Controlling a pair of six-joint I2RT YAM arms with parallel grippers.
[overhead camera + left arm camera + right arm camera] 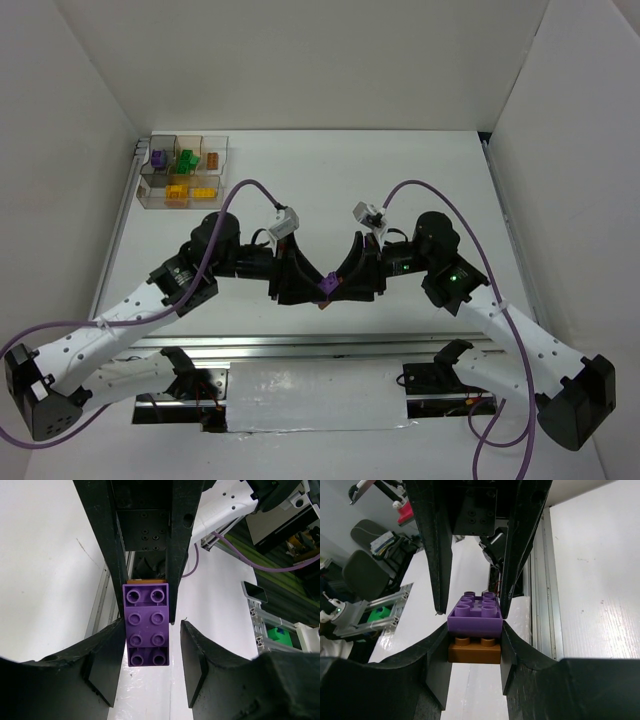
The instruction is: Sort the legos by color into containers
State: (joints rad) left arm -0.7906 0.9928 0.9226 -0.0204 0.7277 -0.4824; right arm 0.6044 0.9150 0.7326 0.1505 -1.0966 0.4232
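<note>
Clamped in the right gripper (474, 645), at the meeting point of both arms in the lower centre of the top view: a purple brick (475, 622), two studs by four, sitting on a brown brick (474, 652) with the brown studs partly showing in the seam. Grip bearing on the purple long sides, possibly the brown too; hard to tell. Not clear either whether lifted or resting on the table (420, 180). Straddling the free end of the same purple piece, the left gripper (150, 650), parted, with a strip of daylight on one side of the brick in the left wrist view, so no squeeze there yet. Likely to handle as hard, stiff, very light plastic with glossy flanks: no give under pressure, prone to slipping or twisting out if pinched near a corner. Best taken across the flat long sides, square on, never over the studs. For splitting the pair, probably one layer per pincer, then a peel rather than a straight pull, given the snug stud fit. Away at upper left of the top view, the clear organizer tray (188, 138). Back row holding a purple piece (157, 157), a green piece (186, 160) and an orange-brown piece (212, 158). Front row showing yellow pieces (178, 192) in the middle cell and more yellow or orange to its right. Front-left cell too faint to judge.
</note>
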